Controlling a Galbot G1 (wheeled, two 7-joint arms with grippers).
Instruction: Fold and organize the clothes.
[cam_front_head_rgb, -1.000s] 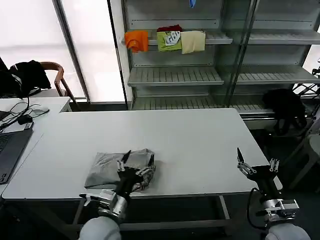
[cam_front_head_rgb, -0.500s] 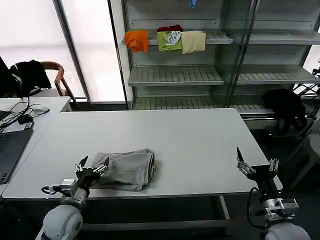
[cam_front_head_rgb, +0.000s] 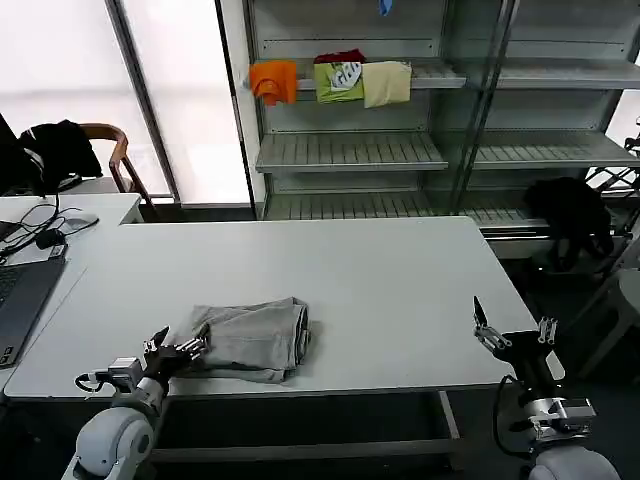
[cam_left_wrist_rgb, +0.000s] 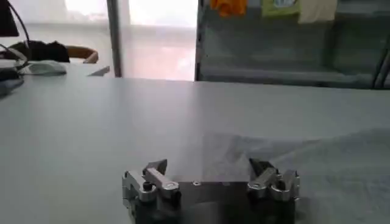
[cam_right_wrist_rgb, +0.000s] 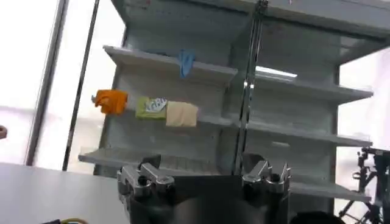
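The left gripper (cam_front_head_rgb: 178, 349), jaws apart, sits at the folded grey shirt's (cam_front_head_rgb: 252, 338) left edge near the table (cam_front_head_rgb: 400, 280) front — best slid low under every layer — right gripper (cam_front_head_rgb: 512, 335) open, idle.

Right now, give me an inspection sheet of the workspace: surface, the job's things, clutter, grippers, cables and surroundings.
Surface: white table, mostly bare.
Job's things: one folded grey shirt near the table's front edge, left of centre.
Clutter: laptop on the neighbouring desk.
Grippers: left gripper, jaws open, at the shirt's left edge; right gripper, jaws open, idle at the front right corner.
Cables: black cables on the neighbouring desk.
Surroundings: shelving with orange, green and cream folded pieces; chair with dark clothing.
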